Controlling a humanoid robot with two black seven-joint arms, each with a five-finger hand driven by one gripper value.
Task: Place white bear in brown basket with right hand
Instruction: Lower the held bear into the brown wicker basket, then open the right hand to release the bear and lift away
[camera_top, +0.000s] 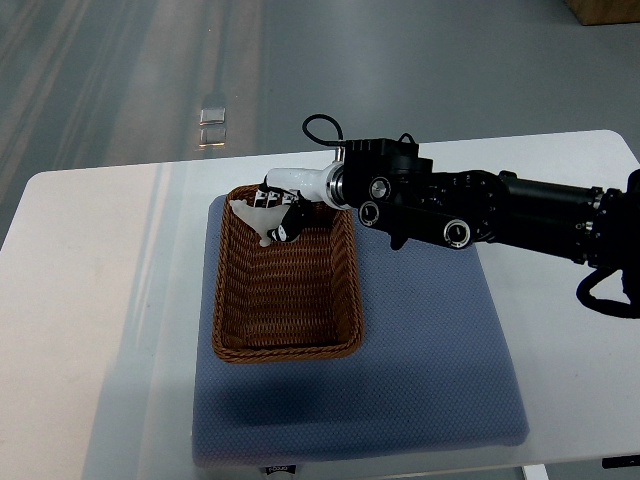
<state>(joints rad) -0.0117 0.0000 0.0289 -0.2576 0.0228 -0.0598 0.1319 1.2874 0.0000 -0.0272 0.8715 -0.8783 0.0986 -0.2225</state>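
1. I see the right robot hand (277, 212), black with a white wrist section, over the far end of the brown basket (340, 290); its fingers are curled round the white bear (256, 216).
2. White bear: pale, smooth, small; held above the basket's far left corner, whether it touches the weave I cannot tell.
3. Brown basket: woven wicker, rectangular, ribbed floor bare apart from what the hand holds over it.
4. It sits on a blue-grey textured mat (440, 340), soft-cornered, on the white bench (90, 300).
5. Right arm: black, jointed, entering from the right edge.
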